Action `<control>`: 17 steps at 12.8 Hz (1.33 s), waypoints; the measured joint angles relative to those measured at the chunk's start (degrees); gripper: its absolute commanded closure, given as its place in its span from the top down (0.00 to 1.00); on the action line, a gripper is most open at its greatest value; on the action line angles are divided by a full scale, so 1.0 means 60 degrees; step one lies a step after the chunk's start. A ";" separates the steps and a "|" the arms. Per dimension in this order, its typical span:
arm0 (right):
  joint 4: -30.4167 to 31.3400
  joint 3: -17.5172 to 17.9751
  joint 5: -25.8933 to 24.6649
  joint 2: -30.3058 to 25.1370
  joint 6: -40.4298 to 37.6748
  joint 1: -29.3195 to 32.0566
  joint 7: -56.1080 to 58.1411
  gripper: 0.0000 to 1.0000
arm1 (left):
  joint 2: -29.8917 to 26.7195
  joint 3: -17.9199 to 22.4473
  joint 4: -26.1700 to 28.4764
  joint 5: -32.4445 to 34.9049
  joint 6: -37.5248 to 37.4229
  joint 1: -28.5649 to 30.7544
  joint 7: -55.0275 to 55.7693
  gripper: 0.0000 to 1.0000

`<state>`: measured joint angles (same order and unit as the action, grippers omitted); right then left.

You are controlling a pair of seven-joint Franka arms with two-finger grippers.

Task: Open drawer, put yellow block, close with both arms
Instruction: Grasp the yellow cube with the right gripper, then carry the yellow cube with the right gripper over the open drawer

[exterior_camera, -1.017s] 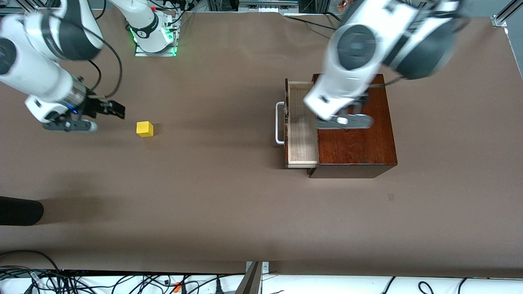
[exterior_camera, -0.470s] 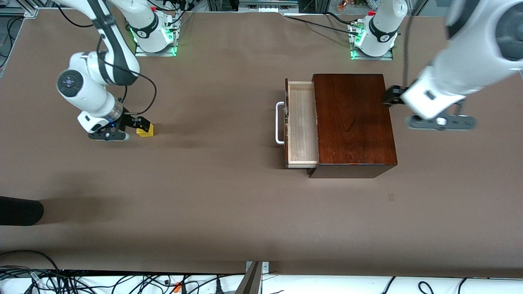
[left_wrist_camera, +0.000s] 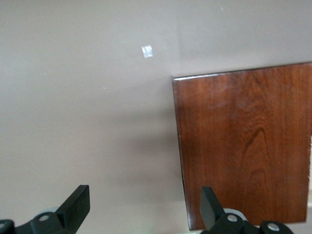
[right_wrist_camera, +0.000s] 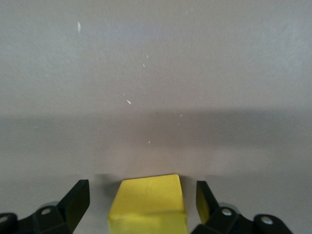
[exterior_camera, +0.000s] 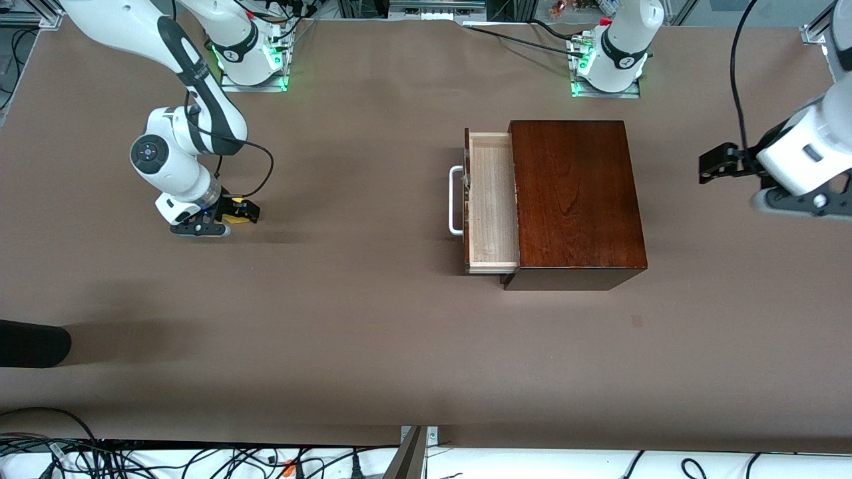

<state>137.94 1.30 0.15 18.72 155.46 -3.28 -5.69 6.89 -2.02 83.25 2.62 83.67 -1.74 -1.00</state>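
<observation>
The yellow block (exterior_camera: pixel 234 217) (right_wrist_camera: pixel 148 202) rests on the brown table toward the right arm's end. My right gripper (exterior_camera: pixel 242 211) (right_wrist_camera: pixel 142 196) is low around it, open, one finger on each side with small gaps. The reddish-brown box (exterior_camera: pixel 576 199) (left_wrist_camera: pixel 243 146) stands toward the left arm's end. Its drawer (exterior_camera: pixel 492 199) is pulled out, showing a bare pale tray and the white handle (exterior_camera: pixel 455 199). My left gripper (exterior_camera: pixel 717 163) (left_wrist_camera: pixel 145 197) hangs open above the table beside the box's closed end, holding nothing.
A black object (exterior_camera: pixel 33 342) juts in at the table's edge toward the right arm's end, nearer the camera. The arm bases (exterior_camera: pixel 249 53) (exterior_camera: pixel 609 56) stand along the table's farther edge. Cables (exterior_camera: pixel 200 459) lie past the nearer edge.
My right gripper moved over and came down around the yellow block. The left arm swung off the box's top out toward its own end of the table.
</observation>
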 measured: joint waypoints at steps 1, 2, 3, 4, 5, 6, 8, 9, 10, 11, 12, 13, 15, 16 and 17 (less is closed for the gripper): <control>0.0000 0.0000 0.0000 0.0049 -0.0034 0.0000 0.0085 0.29 | -0.0505 0.0224 0.0618 -0.0044 0.0283 -0.0096 -0.0033 1.00; -0.0004 0.0000 0.0000 0.0033 -0.0143 0.0000 0.0168 0.16 | -0.0899 0.0278 0.1084 -0.0050 0.0405 -0.0112 -0.0042 1.00; -0.0032 -0.0003 0.0000 -0.0031 -0.0305 0.0000 0.0219 0.08 | -0.1199 0.0288 0.1415 -0.0050 0.0476 -0.0124 -0.0042 1.00; -0.0093 -0.0005 0.0000 -0.0175 -0.0520 0.0000 0.0262 0.08 | -0.1375 0.0288 0.1610 -0.0050 0.0493 -0.0131 -0.0042 1.00; -0.0181 -0.0006 0.0000 -0.0430 -0.0864 0.0001 0.0294 0.07 | -0.1445 0.0288 0.1693 -0.0050 0.0493 -0.0135 -0.0043 1.00; -0.0319 -0.0005 0.0000 -0.0805 -0.1398 0.0000 0.0315 0.07 | -0.1443 0.0288 0.1711 -0.0050 0.0493 -0.0141 -0.0045 1.00; -0.0886 0.0009 -0.0001 -0.1759 -0.3066 0.0000 0.0320 0.07 | -0.1437 0.0282 0.1741 -0.0050 0.0493 -0.0163 -0.0047 1.00; -0.1365 0.0022 -0.0001 -0.2226 -0.4104 -0.0001 0.0320 0.07 | -0.1436 0.0281 0.1743 -0.0051 0.0494 -0.0178 -0.0047 1.00; -0.2033 0.0034 -0.0001 -0.2619 -0.5346 -0.0004 0.0303 0.07 | -0.1436 0.0281 0.1742 -0.0050 0.0498 -0.0188 -0.0047 1.00; -0.2839 0.0052 0.0000 -0.2876 -0.6618 -0.0008 0.0230 0.07 | -0.1435 0.0282 0.1743 -0.0051 0.0498 -0.0190 -0.0047 1.00; -0.3661 0.0119 0.0003 -0.2996 -0.7725 -0.0013 0.0050 0.07 | -0.1435 0.0282 0.1743 -0.0051 0.0498 -0.0189 -0.0047 1.00; -0.4428 0.0254 0.0010 -0.3023 -0.8564 -0.0027 -0.0250 0.07 | -0.1434 0.0282 0.1743 -0.0050 0.0498 -0.0191 -0.0047 1.00; -0.5513 0.0739 0.0049 -0.2975 -0.9609 -0.0135 -0.1271 0.07 | -0.1431 0.0282 0.1742 -0.0050 0.0498 -0.0201 -0.0047 1.00; -0.5838 0.1051 0.0099 -0.2928 -0.9877 -0.0291 -0.2232 0.07 | -0.1428 0.0282 0.1741 -0.0050 0.0498 -0.0218 -0.0047 1.00; -0.6046 0.1366 0.0237 -0.2876 -0.9963 -0.0532 -0.3422 0.07 | -0.1427 0.0282 0.1741 -0.0050 0.0498 -0.0240 -0.0047 1.00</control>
<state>101.66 9.50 1.57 1.47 95.69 -6.48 -26.22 -1.67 -0.33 93.70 2.31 86.66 -3.18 -1.28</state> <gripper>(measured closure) 0.445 0.000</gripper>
